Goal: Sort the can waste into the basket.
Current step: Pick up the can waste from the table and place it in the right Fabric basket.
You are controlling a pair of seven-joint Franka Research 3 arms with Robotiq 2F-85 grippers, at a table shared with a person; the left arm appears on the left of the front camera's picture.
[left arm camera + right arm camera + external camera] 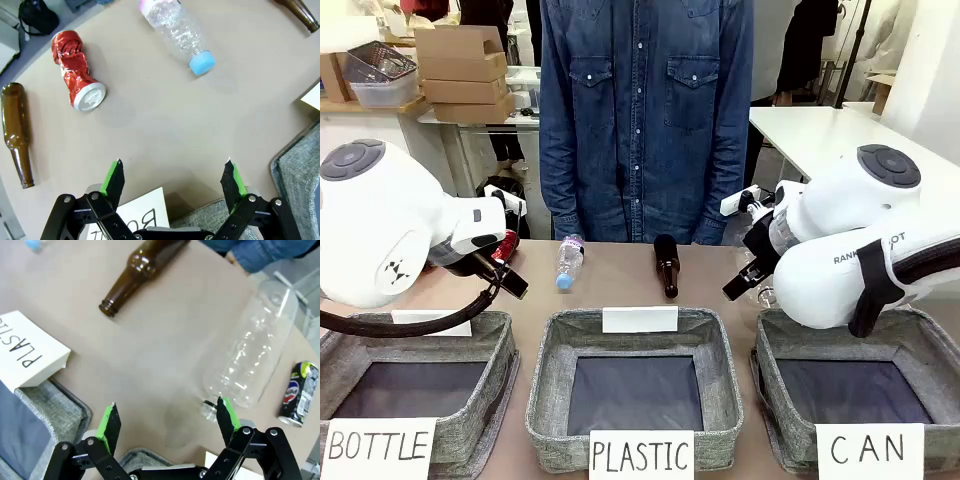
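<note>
— While the left hand (173, 167) hangs over the table (165, 115), fingers spread wide with nothing between them, where is the red can (77, 70)?
— It lies on its side at the upper left of the left wrist view, with its silver end turned toward the hand and bare table between them. A brown bottle (15, 130) lies at the left edge, apart from the can. A clear bottle with blue cap (177, 30) lies at the top.
— And the right hand (166, 405)?
— It is also spread and holds nothing. A big clear plastic bottle (250, 355) lies with its neck close to the right finger. The black and silver can (299, 394) lies at the right edge of that view, just beside this bottle.
— And the basket (782, 425)?
— It stands at the lower right of the front view, partly under the right arm, with a white sign "CAN" (869, 450) in front. Inside I see its dark bottom. The PLASTIC basket (545, 400) and the BOTTLE basket (470, 440) stand to its left, also showing dark bottoms.
</note>
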